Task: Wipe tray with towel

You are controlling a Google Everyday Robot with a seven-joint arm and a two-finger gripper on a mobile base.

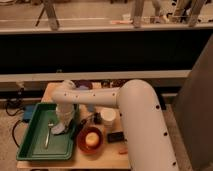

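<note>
The wiping step looks to be in hand: the white arm (95, 97) bends down from the right, and its pincer (64, 122) sits low inside the green tray (30, 145), over the tray's right half about midway between the back and front walls. A pale, crumpled patch directly under it reads as the towel (58, 130), lying against the tray floor. The pincer is shut, probably pinching the cloth. The tray itself lies at the left end of the wooden desk (107, 156); it is a shallow rectangle with raised walls and a mostly bare floor. A slim light utensil (48, 134) lies lengthwise in it, just left of the towel. The next move probably calls for dragging the cloth across the floor under steady downward pressure, working towards the uncovered front and left areas, and either steering round the utensil or nudging it aside. A red bowl (81, 144) stands just beside the tray's right wall, so strokes to that side want care.
</note>
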